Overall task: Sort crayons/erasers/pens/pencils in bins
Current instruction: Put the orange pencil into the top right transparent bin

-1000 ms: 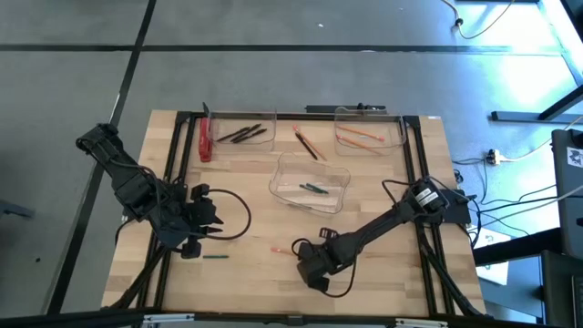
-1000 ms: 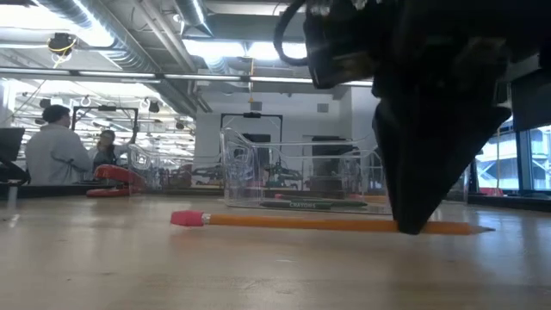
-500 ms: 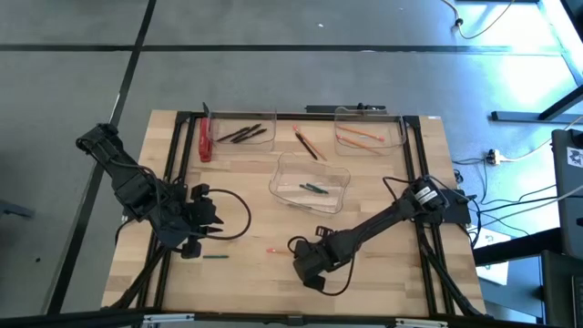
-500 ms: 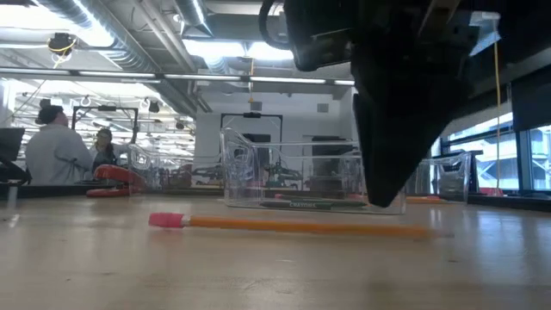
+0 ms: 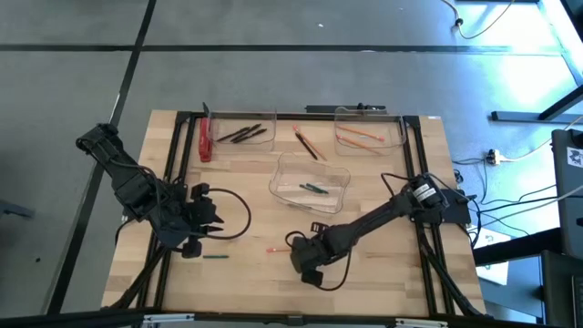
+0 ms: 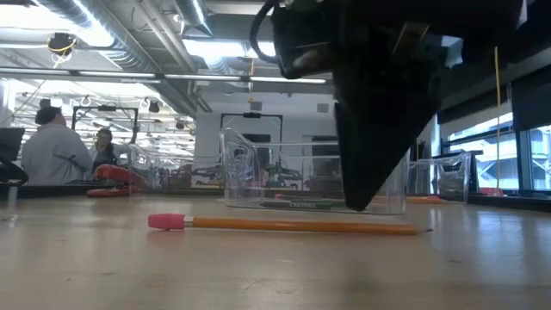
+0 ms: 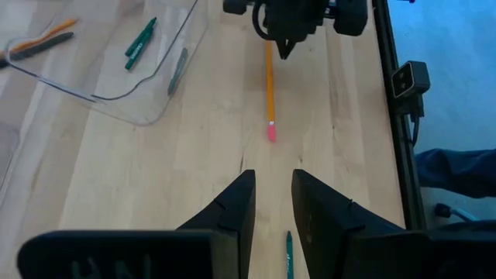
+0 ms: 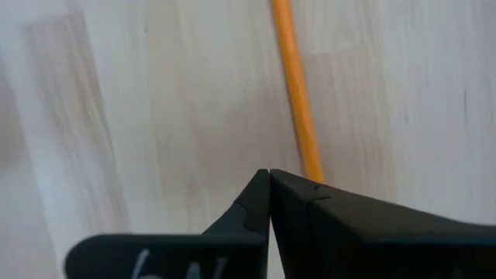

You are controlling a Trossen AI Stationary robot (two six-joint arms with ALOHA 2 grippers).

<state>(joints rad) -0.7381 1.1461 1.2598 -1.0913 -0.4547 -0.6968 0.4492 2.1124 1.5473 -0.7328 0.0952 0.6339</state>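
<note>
The right gripper [image 8: 269,174] has its fingers pressed together with nothing between them. The orange pencil [image 8: 297,85] lies flat on the wooden table [image 8: 139,101], emerging just beside the tips and running away beyond them. It is probably light, stiff and apt to roll, so gripping mid-shaft looks safest. Well apart, the left gripper [image 7: 271,186] waits with fingers parted, empty.

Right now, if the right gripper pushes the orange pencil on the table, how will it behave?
The pencil looks thin and rigid, so it should slide or pivot as one piece, not bend. It lies flat on smooth wood, so it may roll sideways. The right gripper is shut beside it, so a nudge is likelier than a grip.
</note>
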